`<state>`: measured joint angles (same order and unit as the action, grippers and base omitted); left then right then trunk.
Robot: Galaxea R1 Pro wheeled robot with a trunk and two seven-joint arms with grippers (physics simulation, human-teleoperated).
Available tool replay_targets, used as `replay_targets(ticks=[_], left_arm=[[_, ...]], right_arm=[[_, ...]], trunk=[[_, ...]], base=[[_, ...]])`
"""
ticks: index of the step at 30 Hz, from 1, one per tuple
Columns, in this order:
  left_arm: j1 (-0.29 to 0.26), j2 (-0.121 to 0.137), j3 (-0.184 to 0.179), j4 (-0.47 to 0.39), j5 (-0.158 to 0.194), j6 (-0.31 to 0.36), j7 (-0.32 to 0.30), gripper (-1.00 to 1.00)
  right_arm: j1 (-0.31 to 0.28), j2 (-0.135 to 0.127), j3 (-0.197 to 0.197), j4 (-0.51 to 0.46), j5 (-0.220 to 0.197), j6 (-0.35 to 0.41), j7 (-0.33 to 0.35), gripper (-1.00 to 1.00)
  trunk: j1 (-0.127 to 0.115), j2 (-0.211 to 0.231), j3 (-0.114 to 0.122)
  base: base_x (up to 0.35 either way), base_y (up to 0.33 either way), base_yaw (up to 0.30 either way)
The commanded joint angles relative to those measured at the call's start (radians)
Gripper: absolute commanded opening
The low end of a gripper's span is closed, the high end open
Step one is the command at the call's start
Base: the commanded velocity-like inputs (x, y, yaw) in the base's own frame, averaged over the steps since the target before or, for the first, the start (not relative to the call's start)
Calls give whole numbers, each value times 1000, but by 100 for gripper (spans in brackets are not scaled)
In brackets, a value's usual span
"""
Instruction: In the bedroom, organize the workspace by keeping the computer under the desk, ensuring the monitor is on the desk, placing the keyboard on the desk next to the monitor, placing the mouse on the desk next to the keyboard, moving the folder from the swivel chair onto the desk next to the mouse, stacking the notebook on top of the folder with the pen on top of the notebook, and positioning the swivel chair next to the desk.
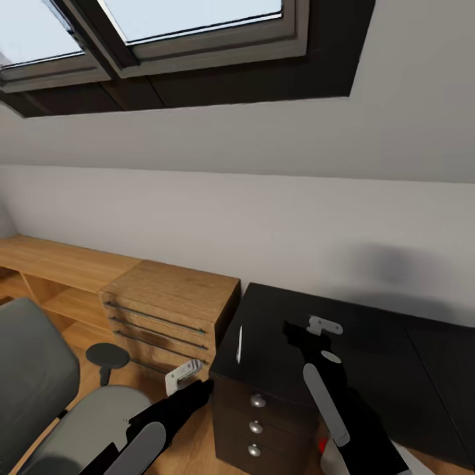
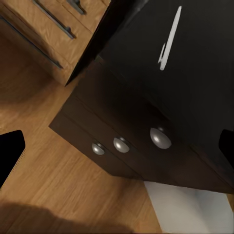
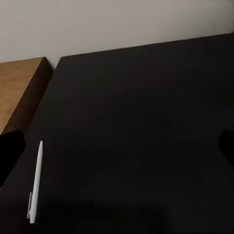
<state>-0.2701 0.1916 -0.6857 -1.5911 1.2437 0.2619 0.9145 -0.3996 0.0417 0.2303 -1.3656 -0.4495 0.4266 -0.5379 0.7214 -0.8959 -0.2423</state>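
Observation:
The desk (image 1: 369,343) has a glossy black top and a drawer stack with round silver knobs (image 2: 160,138). The white pen (image 1: 239,344) lies near the top's left edge, also seen in the left wrist view (image 2: 170,36) and the right wrist view (image 3: 36,181). My left gripper (image 1: 183,376) hangs open beside the desk's front left corner, above the floor. My right gripper (image 1: 323,326) hovers open over the desk top, to the right of the pen, holding nothing. The grey swivel chair (image 1: 39,389) stands at the lower left with an empty seat.
A light wooden drawer unit (image 1: 171,307) stands against the desk's left side, joined to a low wooden shelf (image 1: 59,264) along the wall. A sloped ceiling with skylights (image 1: 165,26) is overhead. A pale white surface (image 2: 190,209) shows beneath the drawers.

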Motion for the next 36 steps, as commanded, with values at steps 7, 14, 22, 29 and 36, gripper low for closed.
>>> replay_targets(ticks=[7,14,22,29,36], left_arm=[[-1,2,0,-1,2,2,6,100],[-2,11,0,-1,2,-1,7,100],[-1,16,0,-1,2,-3,7,100],[-1,19,22,-1,2,-4,7,100],[-1,20,36,-1,2,-4,6,100]], right_arm=[[-1,0,37,13,-7,1,-8,100],[-1,1,80,29,-6,-6,-8,100],[-1,14,88,65,2,-11,-7,100],[-1,27,94,86,56,-11,-7,100],[-1,27,95,102,66,-32,-7,100]], trunk=[[1,-1,-3],[1,-1,-7],[1,-1,-13],[1,-1,-19],[1,-1,-22]], base=[[195,0,248],[19,0,258],[2,0,251],[0,0,231],[0,0,85]])
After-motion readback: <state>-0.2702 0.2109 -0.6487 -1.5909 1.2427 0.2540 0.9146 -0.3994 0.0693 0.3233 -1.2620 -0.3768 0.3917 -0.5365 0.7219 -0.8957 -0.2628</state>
